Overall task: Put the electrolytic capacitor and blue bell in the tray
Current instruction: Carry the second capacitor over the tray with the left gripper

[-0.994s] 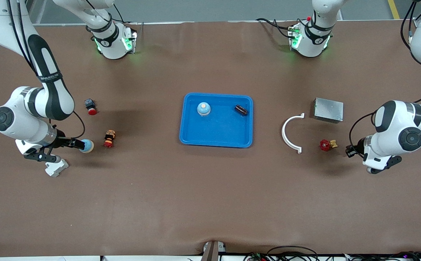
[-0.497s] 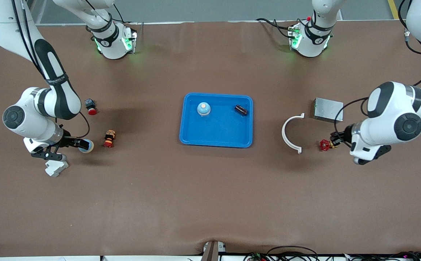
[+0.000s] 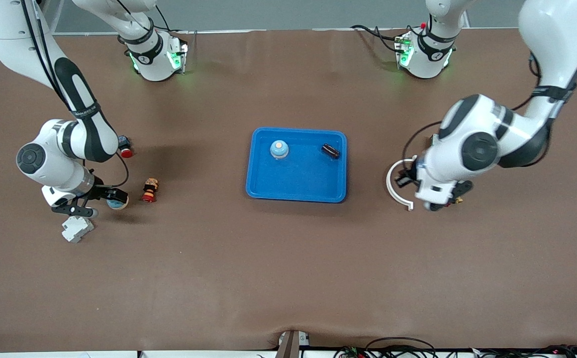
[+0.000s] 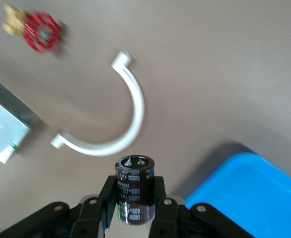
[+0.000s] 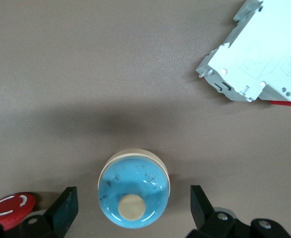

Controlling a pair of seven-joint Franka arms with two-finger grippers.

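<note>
Left gripper (image 4: 134, 198) fingers pinch a glossy black cylindrical capacitor (image 4: 134, 188) over the curved white plastic clamp (image 4: 133, 106); right gripper (image 5: 130, 208) fingers spread wide around a domed blue bell (image 5: 133, 189) on the table (image 3: 288, 258).

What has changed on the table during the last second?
The left gripper, shut on a capacitor, has moved from the table's end toward the tray, and is now over the white arc. The right gripper, open, has shifted slightly and is around a blue bell. The capacitor was lifted off the table; everything else on the table stayed.
</note>
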